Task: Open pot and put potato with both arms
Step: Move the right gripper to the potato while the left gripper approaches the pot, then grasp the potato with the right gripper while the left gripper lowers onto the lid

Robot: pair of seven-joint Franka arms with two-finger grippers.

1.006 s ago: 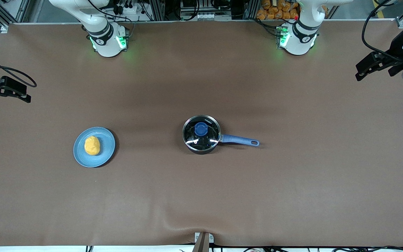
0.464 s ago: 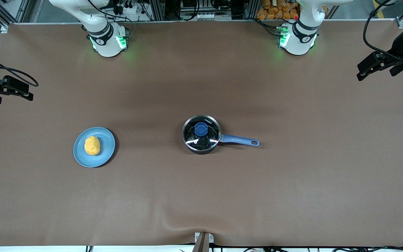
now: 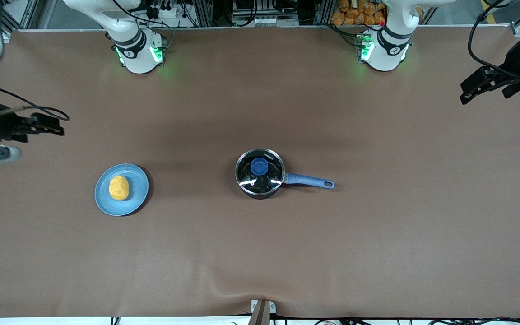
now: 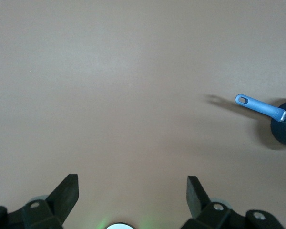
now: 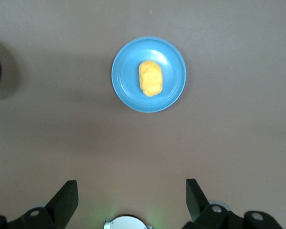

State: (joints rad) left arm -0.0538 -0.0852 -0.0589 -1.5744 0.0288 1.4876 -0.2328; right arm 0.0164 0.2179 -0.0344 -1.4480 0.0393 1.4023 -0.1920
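Well, the worktop [image 3: 377, 248] carries the lidded pot [image 3: 260, 173] well clear of my left pincer [image 3: 479, 88], spread apart. My right pincer [image 3: 45, 127], also apart, hangs near the plate [image 3: 139, 198] with the potato [image 3: 118, 188].

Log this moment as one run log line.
lid on pot | potato on plate | left gripper open, waiting, table end | right gripper open, above table near plate

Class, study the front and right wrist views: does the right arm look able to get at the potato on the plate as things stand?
Probably yes. The potato lies bare on the blue plate, nothing covers it, and the right gripper, jaws open, is over bare table at that end.
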